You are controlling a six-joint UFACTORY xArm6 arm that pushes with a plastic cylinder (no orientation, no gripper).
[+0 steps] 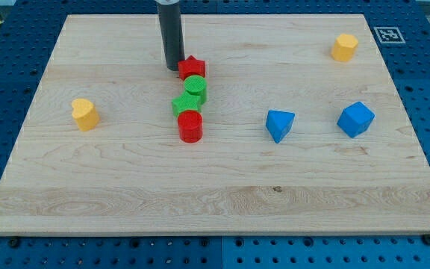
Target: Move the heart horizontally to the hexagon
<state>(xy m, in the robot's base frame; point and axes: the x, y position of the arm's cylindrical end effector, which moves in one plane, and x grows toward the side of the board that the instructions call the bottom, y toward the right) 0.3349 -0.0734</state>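
Nearest to the camera we see the red cylinder (190, 126), which touches the green star (184, 105) above it, then the green cylinder (195, 88) and the red star (192, 67), all in one short column on the wooden worktop (125, 194). Our tip (174, 68) stands just left of the red star, very close or touching, and we carry no pincer, so no opening can be told. At the view's left lies the yellow heart (85, 113), well apart from the yellow hexagon (343, 46) at the top right, while the blue triangular block (279, 124) and the blue cube sit at the right.
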